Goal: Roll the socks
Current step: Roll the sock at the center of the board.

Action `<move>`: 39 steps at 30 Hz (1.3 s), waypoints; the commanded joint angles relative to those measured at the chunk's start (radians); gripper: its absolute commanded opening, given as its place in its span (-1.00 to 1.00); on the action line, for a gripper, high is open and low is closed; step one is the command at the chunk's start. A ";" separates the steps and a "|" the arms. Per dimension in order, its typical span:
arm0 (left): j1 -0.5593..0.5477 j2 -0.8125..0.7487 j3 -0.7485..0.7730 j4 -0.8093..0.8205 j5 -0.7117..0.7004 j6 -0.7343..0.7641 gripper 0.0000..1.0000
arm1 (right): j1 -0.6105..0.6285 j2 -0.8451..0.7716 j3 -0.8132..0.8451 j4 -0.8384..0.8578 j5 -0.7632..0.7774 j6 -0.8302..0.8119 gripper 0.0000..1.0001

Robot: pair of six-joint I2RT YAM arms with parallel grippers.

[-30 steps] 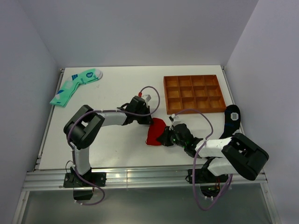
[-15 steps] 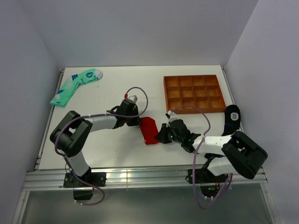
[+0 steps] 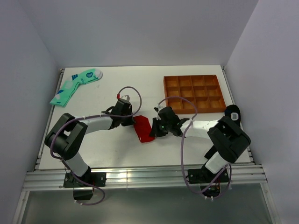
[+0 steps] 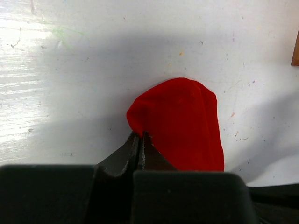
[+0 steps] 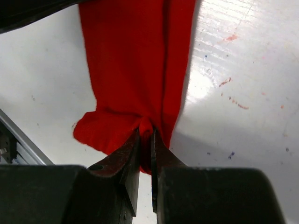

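left gripper (image 4: pixel 140 139): jaws pinched together on a fold at one end of the socks (image 4: pixel 182 123), red cloth bunched right at the tips. right gripper (image 5: pixel 145 136): jaws likewise closed on a tuck of red fabric at the opposite end, where the hem curls under.

socks: a flattened red band on the table (image 3: pixel 107 144), about mid-table, between the two wrists. no white mark visible from any view (may be folded under). in the right wrist view the band runs straight away from the right jaws toward the dark bulk of the left arm, so the long axis lies roughly along the line joining the two grippers. from overhead it looks skewed, far end toward the left arm and near end toward the right, though the arms hide the ends and i can't fix the angle.

judgement: both arms are equally close, each already on an end. a roll would have to travel along that shared axis, one end turned toward the other, not across the band.

outward: brown tray (image 3: pixel 191 76) behind the right arm, well apart. black sock (image 3: pixel 232 116) at the right edge of the table. mint-green sock (image 3: pixel 74 86) in the far left corner.
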 commanded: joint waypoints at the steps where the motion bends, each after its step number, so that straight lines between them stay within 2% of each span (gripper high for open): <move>1: 0.005 -0.035 0.015 0.051 -0.021 0.005 -0.99 | -0.021 0.078 0.091 -0.219 -0.052 -0.045 -1.00; 6: 0.006 -0.038 -0.026 0.135 0.005 0.000 -0.99 | -0.076 0.211 0.220 -0.383 -0.126 -0.074 -1.00; 10: -0.003 -0.044 -0.078 0.194 0.010 -0.004 -0.99 | -0.080 0.280 0.337 -0.533 -0.115 -0.110 -1.00; 12: -0.006 -0.053 -0.097 0.218 0.004 -0.004 -0.93 | -0.082 0.313 0.413 -0.626 -0.106 -0.134 -1.00; 13: -0.011 -0.058 -0.117 0.244 -0.001 -0.006 -0.87 | -0.082 0.343 0.433 -0.653 -0.097 -0.138 -1.00; 14: -0.014 -0.067 -0.126 0.257 -0.010 -0.007 -0.68 | -0.082 0.356 0.470 -0.696 -0.095 -0.143 -1.00; 16: -0.018 -0.078 -0.149 0.290 -0.015 -0.007 -0.52 | -0.082 0.394 0.499 -0.736 -0.083 -0.157 -1.00; 17: -0.021 -0.095 -0.157 0.297 -0.033 -0.006 -0.36 | -0.082 0.405 0.521 -0.765 -0.078 -0.161 -1.00; 21: -0.037 -0.164 -0.192 0.320 -0.079 0.003 -0.17 | -0.080 0.431 0.562 -0.819 -0.048 -0.163 -1.00; 22: -0.046 -0.182 -0.201 0.314 -0.094 0.006 -0.04 | -0.082 0.434 0.567 -0.825 -0.043 -0.161 -1.00; 23: -0.052 -0.225 -0.204 0.303 -0.105 0.012 0.27 | -0.082 0.437 0.578 -0.833 -0.046 -0.161 -1.00; 26: -0.102 -0.316 -0.200 0.239 -0.185 0.070 0.29 | -0.084 0.448 0.599 -0.850 -0.057 -0.161 -1.00; 29: -0.205 -0.388 -0.191 0.179 -0.297 0.114 0.30 | -0.084 0.468 0.622 -0.870 -0.054 -0.163 -1.00; 33: -0.343 -0.422 -0.194 0.134 -0.377 0.138 0.21 | -0.083 0.480 0.650 -0.896 -0.046 -0.167 -1.00; 36: -0.453 -0.429 -0.224 0.149 -0.486 0.144 0.18 | -0.084 0.497 0.689 -0.922 -0.040 -0.173 -1.00; 39: -0.538 -0.437 -0.269 0.207 -0.558 0.154 0.25 | -0.084 0.511 0.713 -0.942 -0.058 -0.181 -1.00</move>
